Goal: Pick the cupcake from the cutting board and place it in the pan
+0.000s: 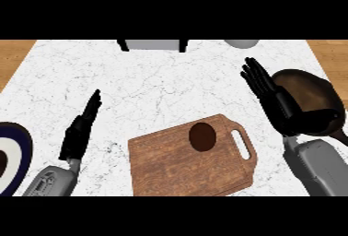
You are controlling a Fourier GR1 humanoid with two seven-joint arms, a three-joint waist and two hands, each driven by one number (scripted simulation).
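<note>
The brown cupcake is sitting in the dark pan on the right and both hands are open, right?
Not quite. In the head view the cupcake sits on the cutting board, not in the pan. The left hand and right hand are both open.

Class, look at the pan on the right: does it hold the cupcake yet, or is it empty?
Empty. The pan shows only its bare brown inside, while the cupcake sits on the cutting board. The right hand covers part of the pan's edge.

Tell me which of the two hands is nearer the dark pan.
The right hand: it overlaps the dark brown pan's left edge, while the left hand is across the wooden cutting board.
</note>
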